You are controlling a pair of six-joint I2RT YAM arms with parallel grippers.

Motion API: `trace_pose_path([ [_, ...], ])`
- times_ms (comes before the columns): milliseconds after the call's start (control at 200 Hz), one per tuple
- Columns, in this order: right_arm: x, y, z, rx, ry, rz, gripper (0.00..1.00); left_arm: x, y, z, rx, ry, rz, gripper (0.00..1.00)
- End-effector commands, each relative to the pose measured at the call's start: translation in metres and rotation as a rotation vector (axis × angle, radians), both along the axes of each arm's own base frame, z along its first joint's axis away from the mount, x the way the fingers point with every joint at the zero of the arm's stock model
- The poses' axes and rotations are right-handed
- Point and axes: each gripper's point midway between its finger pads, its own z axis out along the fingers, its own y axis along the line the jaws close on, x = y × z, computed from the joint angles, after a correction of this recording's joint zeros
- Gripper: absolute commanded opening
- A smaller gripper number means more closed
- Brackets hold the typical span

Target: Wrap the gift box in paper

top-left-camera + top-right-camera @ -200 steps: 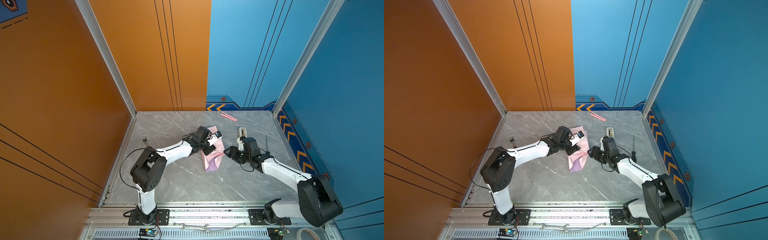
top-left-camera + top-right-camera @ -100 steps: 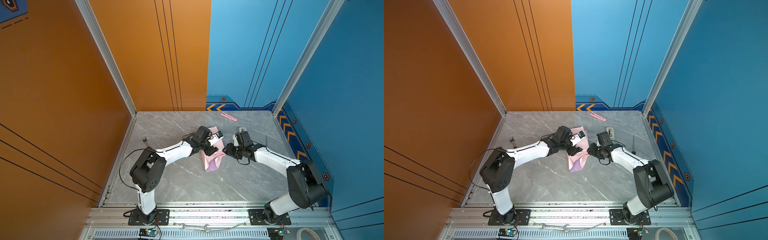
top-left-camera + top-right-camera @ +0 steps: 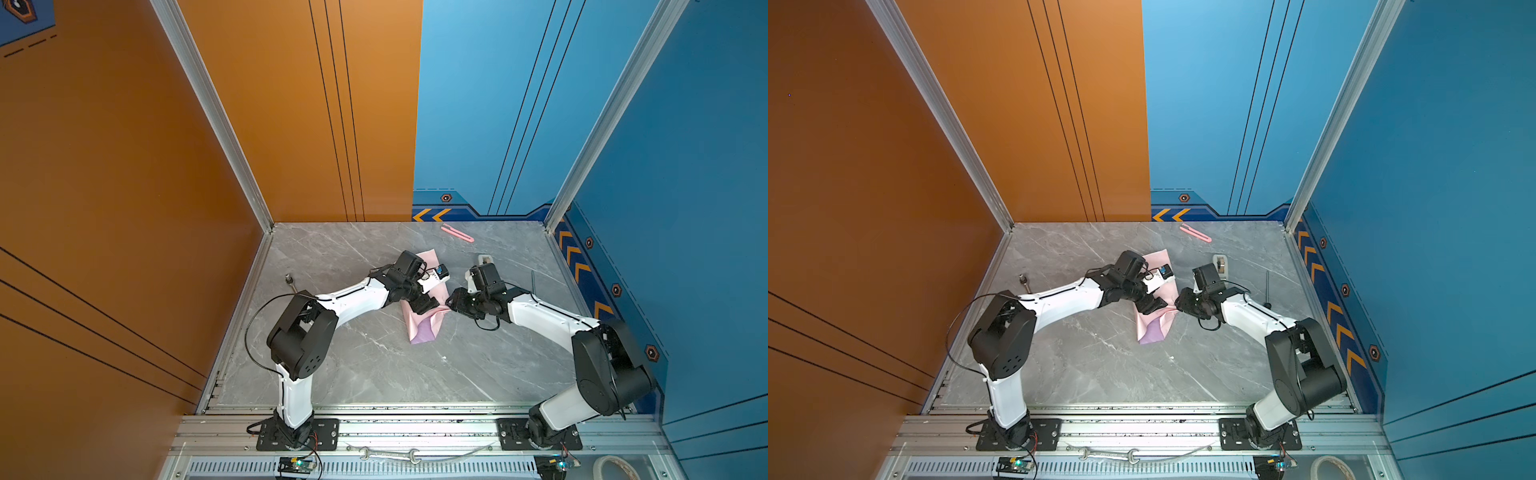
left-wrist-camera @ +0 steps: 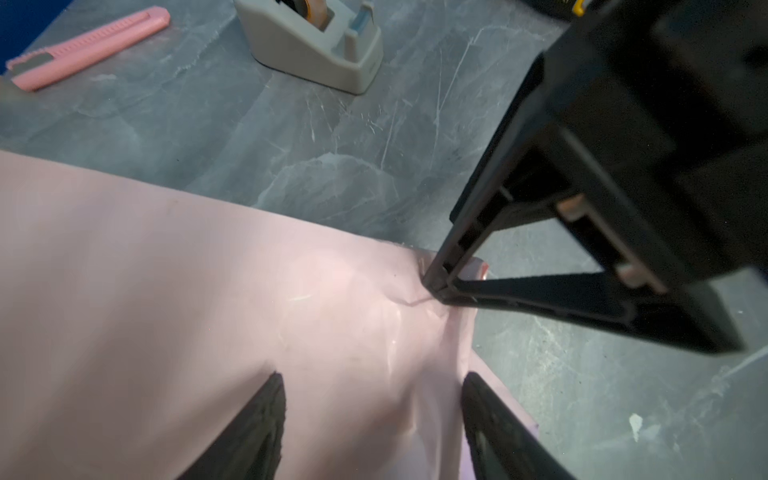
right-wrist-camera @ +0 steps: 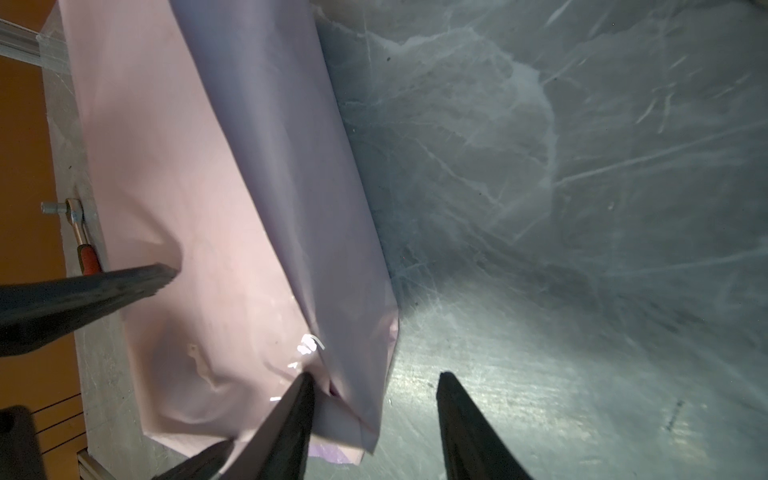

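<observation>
Prob. folding end flap of paper (image 3: pixel 419 328), L gripper (image 4: pixel 372 378) open over paper, R gripper (image 5: pixel 376 376) open w/ one tip on paper's corner; next: pinch corner, tuck gently.

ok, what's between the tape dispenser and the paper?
Nothing, just bare table, as the left wrist view shows. The tape dispenser stands apart from the paper.

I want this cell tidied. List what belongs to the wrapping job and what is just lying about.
Job: paper; likely also tape dispenser and pink cutter. The gift box is not visible.
Lying about: red-handled ratchet; thin dark rod; spanner; tape roll.
</observation>
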Motion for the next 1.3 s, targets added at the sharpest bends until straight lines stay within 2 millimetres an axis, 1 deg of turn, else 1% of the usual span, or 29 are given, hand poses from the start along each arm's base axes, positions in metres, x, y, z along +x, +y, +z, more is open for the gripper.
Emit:
trace_pose_path([
  [0,0.002,-0.003,-0.004,-0.043,0.009,0.001,0.51,-0.002,0.004,-0.012,0.059,0.013,-0.018,0.68],
  [120,0.002,-0.002,-0.004,-0.042,0.007,0.003,0.52,0.002,0.007,-0.02,0.097,-0.004,-0.001,0.63],
  [210,0.003,-0.002,-0.002,-0.039,0.001,0.007,0.53,0.006,0.01,-0.024,0.116,-0.014,0.012,0.56],
  [345,0.004,0.003,0.009,-0.003,-0.032,0.019,0.55,0.004,0.012,-0.03,0.147,-0.029,0.001,0.54],
  [426,0.003,0.004,0.019,0.061,-0.05,0.005,0.56,0.002,0.013,-0.033,0.165,-0.041,-0.012,0.54],
  [511,0.001,0.0,0.028,0.169,-0.059,-0.05,0.57,-0.001,0.013,-0.037,0.187,-0.053,-0.026,0.54],
  [616,-0.007,-0.003,0.026,0.267,-0.041,-0.113,0.57,-0.004,0.014,-0.04,0.208,-0.073,-0.046,0.54],
  [726,-0.018,-0.008,0.016,0.279,0.011,-0.167,0.53,-0.006,0.015,-0.043,0.221,-0.081,-0.053,0.51],
  [826,-0.023,-0.004,0.01,0.3,0.032,-0.197,0.44,-0.008,0.014,-0.044,0.228,-0.099,-0.061,0.49],
  [966,-0.03,-0.001,0.0,0.262,0.035,-0.221,0.3,-0.009,0.014,-0.043,0.231,-0.111,-0.062,0.47],
  [1091,-0.03,0.006,-0.005,0.26,0.007,-0.253,0.22,-0.011,0.014,-0.044,0.226,-0.113,-0.063,0.47],
  [1292,-0.023,0.014,-0.008,0.244,-0.04,-0.272,0.16,-0.014,0.012,-0.044,0.216,-0.104,-0.071,0.47],
])
